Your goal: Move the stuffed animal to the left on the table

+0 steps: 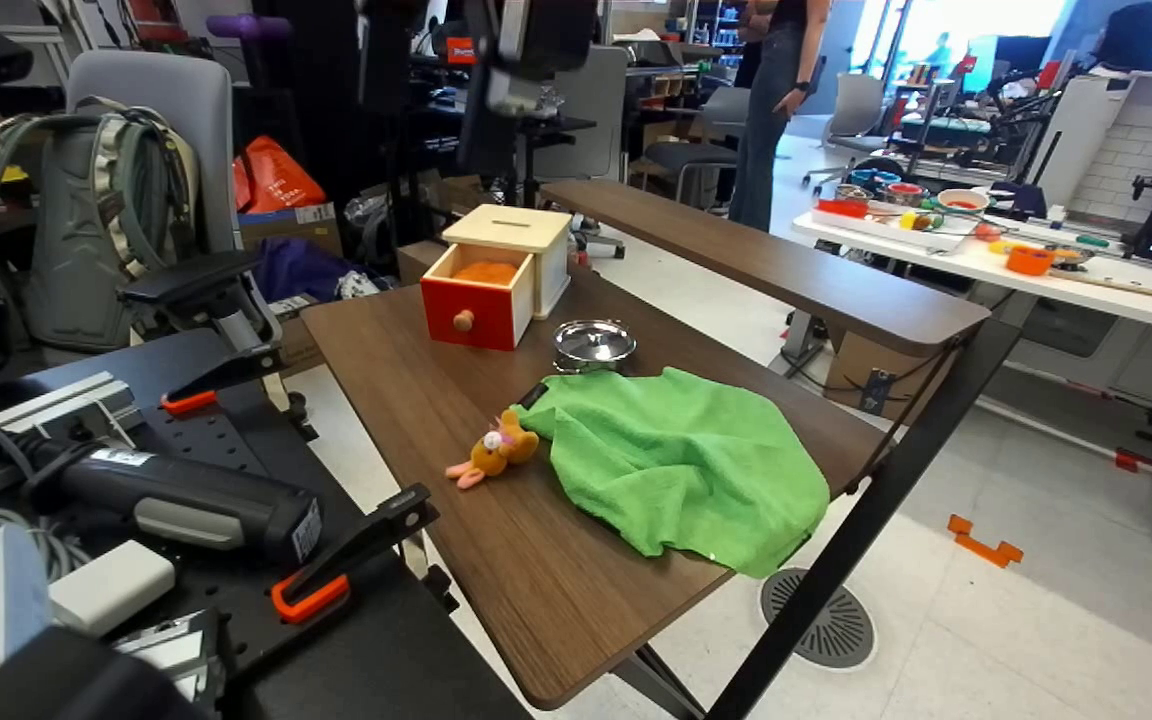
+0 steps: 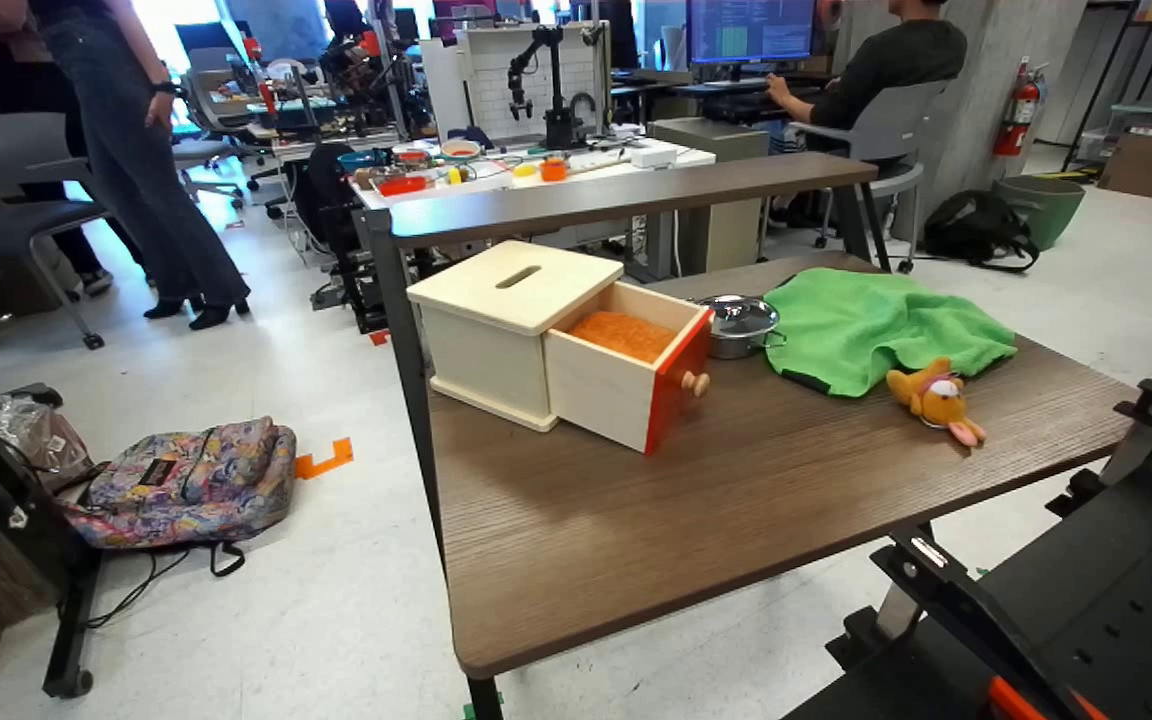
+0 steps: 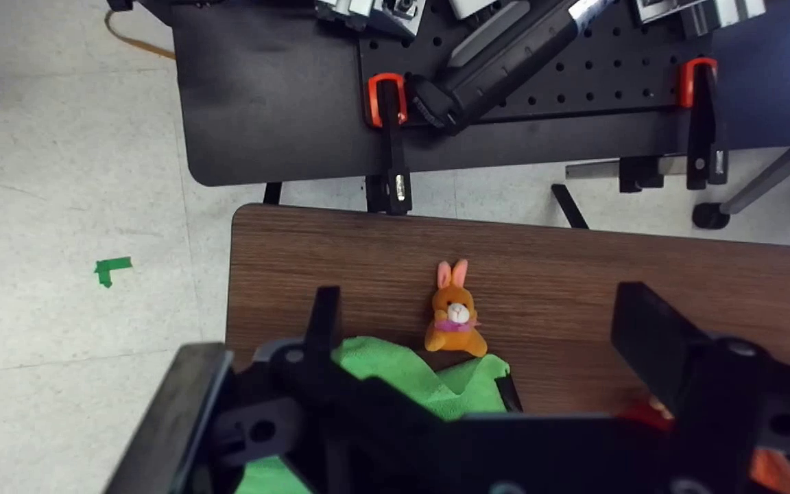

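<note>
Rabbit toy in orange-brown plush [image 3: 455, 319], pink-eared and white-muzzled, is seen lying face up on the dark brown wood-grain bench [image 1: 576, 610], right at the border of the crumpled bright green cloth [image 1: 681, 470] (whether toy and fabric actually touch cannot be told). Farther along the bench, a shiny lidded metal pot [image 1: 593, 345] and a pale wooden box with a pulled-out red-fronted drawer [image 2: 571, 368] are shown. In the wrist view, the black two-jawed end effector [image 3: 479, 309] is spread wide, with nothing pinched; the toy is framed between the jaws, a little off the middle of the gap.

The step in hand is judged to be the approach to a grasp. Before the descent, the gap is best centred over the toy's torso and shifted slightly toward the ears, so that the cloth is not caught as well. A straight drop should then be made, and the plush body squeezed only moderately, since it will probably yield. A proper lift is advised before any sideways travel, lest the cloth be dragged. Which way counts as left is not settled by these views, so the direction should be confirmed before the carry.
</note>
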Available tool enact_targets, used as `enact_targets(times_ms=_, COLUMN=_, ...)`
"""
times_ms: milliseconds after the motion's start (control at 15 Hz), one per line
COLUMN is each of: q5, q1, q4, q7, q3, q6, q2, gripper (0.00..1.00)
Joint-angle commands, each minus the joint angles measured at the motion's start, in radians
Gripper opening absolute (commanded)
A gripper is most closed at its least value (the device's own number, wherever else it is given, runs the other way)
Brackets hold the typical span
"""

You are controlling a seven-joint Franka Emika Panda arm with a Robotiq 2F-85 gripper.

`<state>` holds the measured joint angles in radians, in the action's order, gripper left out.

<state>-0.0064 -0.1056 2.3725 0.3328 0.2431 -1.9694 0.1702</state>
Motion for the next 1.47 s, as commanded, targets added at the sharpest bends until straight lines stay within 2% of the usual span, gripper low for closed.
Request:
enact_targets(times_ms=0, q5=0.034, q1=0.013, q4=0.064, q7=-0.046, q3=-0.056, q6=-0.172, q2=-0.073, gripper=1.0)
enact_targets(times_ms=267, q5=0.066, q1=0.021, q4=0.124, q7=-0.068, q3=-0.102, q6=-0.403, q2=-0.184, gripper=1.0)
enact_targets(times_ms=467, q5=0.091, q1=0.017, q4=0.135, q7=-0.078, q3=-0.128, q6=-0.531, q2=-0.291, gripper=1.0)
enact_targets(times_ms=1000, q5=0.135, q1=-0.016, q4=0.13, q7=-0.065, q3=-0.198, q6=-0.768, q2=-0.504, gripper=1.0)
enact_targets(times_ms=1400, q5=0.115, q1=-0.039, q4=0.097, q7=-0.094, q3=-0.226, q6=-0.872, q2=-0.616, gripper=1.0)
